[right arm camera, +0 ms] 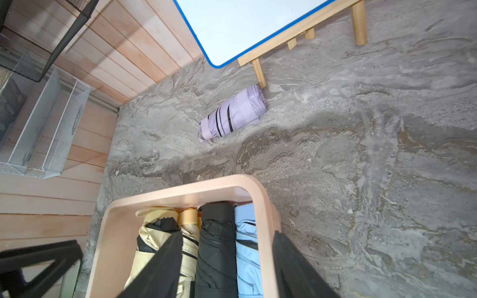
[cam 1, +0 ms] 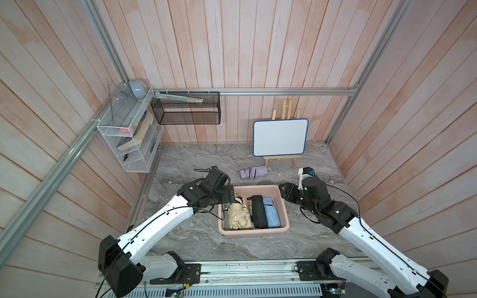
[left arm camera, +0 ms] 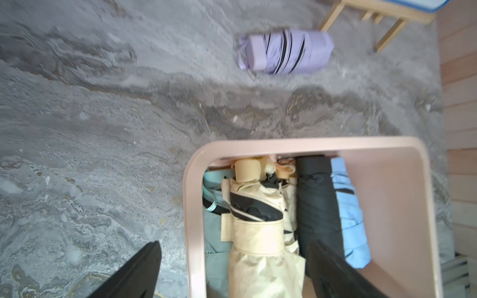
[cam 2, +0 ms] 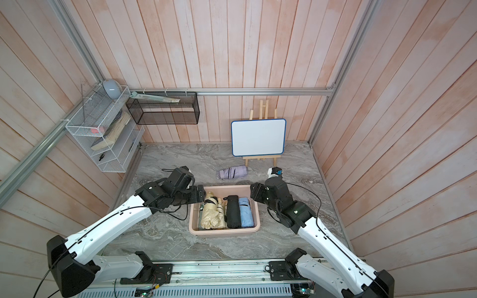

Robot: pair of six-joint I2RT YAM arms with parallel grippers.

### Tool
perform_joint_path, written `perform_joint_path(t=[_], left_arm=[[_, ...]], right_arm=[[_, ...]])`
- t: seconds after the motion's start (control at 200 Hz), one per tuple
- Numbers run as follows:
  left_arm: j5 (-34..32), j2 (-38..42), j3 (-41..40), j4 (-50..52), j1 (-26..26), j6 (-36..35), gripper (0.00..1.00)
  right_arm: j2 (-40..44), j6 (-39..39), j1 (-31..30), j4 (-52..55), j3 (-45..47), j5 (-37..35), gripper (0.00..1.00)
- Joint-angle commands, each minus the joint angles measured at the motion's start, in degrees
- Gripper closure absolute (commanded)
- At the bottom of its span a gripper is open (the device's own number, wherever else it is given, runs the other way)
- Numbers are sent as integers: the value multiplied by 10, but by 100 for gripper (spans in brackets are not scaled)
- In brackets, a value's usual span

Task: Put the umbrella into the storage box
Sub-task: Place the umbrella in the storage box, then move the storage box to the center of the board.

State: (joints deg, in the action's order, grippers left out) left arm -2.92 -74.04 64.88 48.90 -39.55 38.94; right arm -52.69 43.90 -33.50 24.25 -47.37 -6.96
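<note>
The storage box [cam 1: 254, 232] [cam 2: 224, 231] is a pale pink tub in mid-table. In it lie a cream umbrella [cam 1: 238, 215] [left arm camera: 258, 232], a black one [cam 1: 258, 211] [right arm camera: 216, 245] and a light blue one [cam 1: 271, 212] side by side. A lilac umbrella [cam 1: 252, 172] [cam 2: 233, 172] [left arm camera: 286, 51] [right arm camera: 232, 114] lies on the table behind the box. My left gripper [cam 1: 236, 200] [left arm camera: 233, 245] hangs open over the box's left end, above the cream umbrella, with one finger outside the wall. My right gripper [cam 1: 281, 190] [right arm camera: 226, 234] stands open over the box's far right corner, holding nothing.
A whiteboard on a wooden easel [cam 1: 280, 137] stands at the back, right behind the lilac umbrella. On the walls at the back left hang a black mesh basket [cam 1: 185, 108] and a white wire rack [cam 1: 129, 134]. A teal umbrella [left arm camera: 214, 232] lies beneath the cream one.
</note>
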Motion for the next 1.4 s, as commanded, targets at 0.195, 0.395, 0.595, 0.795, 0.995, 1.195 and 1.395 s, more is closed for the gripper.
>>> perform_joint_path(t=[0.195,0.395,0.595,0.795,0.995,1.195,1.395], left_arm=[[75,-33,-43,-40,46,-60,40],[45,-19,-57,-18,81,-84,78],[11,23,-81,-3,127,-134,95],[-6,47,-88,0,178,-146,100],[-4,83,-119,2,261,-87,100],[-22,116,-133,9,302,-41,100],[-32,122,-135,12,339,5,100]], right_arm=[[-29,-35,47,20,-40,37,39],[-63,-46,64,-9,-42,60,39],[-124,-106,82,-46,-57,94,39],[-218,-295,83,-83,-117,116,34],[-347,-530,82,-53,-224,144,33],[-432,-732,82,-29,-286,154,31],[-505,-890,77,-19,-322,142,28]])
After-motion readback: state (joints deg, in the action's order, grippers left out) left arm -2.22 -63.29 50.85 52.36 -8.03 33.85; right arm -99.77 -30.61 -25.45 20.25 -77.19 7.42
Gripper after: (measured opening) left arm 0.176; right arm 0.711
